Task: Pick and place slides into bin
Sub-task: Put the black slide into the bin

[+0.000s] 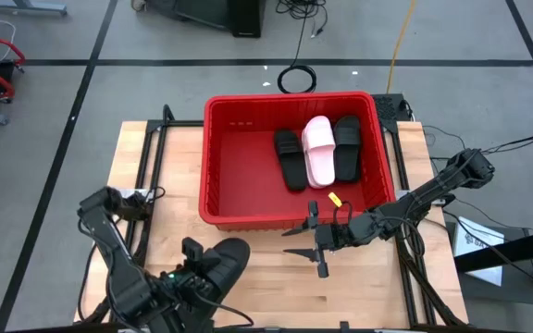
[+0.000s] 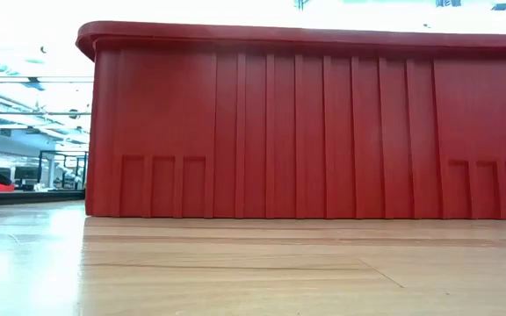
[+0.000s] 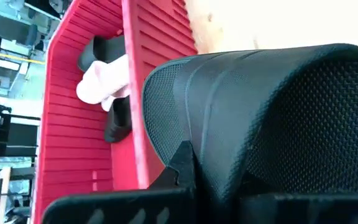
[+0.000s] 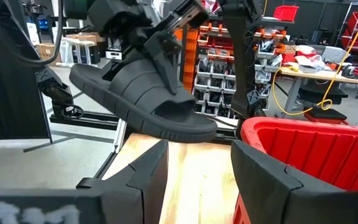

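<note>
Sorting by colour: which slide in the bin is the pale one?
The pink-white slide, lying in the red bin between the two black slides; the others are matte black.

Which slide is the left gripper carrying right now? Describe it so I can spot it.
Start at the big red plastic bin. On the bin's near side, above the wooden table, the left gripper clamps a matte black slide sandal. It is the only slide outside the bin and held in the air.

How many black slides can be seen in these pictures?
3: two black slides in the bin, one left and one right of the pink slide; the third is held by the left gripper. Others may be hidden.
</note>
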You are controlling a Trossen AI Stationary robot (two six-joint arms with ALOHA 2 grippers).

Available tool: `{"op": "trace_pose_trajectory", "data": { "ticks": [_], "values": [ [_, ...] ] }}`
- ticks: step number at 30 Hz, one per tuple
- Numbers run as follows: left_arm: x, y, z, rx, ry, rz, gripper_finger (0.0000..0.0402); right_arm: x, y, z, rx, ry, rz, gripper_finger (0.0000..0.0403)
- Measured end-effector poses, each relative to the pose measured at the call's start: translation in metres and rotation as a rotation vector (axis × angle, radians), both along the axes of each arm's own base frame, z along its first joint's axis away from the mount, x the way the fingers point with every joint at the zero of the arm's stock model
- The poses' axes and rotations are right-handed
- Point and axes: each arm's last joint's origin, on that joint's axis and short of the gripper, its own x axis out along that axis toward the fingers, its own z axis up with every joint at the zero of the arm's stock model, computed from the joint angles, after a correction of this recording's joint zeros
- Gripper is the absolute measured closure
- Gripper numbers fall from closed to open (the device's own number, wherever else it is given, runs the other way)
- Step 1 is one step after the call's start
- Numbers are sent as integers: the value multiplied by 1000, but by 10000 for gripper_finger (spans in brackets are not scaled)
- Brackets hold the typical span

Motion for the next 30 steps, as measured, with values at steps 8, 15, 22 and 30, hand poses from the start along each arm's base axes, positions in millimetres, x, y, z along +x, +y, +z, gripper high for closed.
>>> {"op": "trace_pose_trajectory", "data": {
  "ticks": [8,15,22,30],
  "values": [
    [-2,20,21,42,-16,-36,399,0,-4,2,-47,-19,-119,238],
    [-4,53,49,72,-40,-44,399,0,-5,-1,-65,5,-159,238],
    [-1,99,73,88,-57,17,400,-5,-10,8,-114,-27,-225,238],
    [15,139,78,157,9,83,400,-12,-28,20,-243,-26,-490,238]
  ]
}}
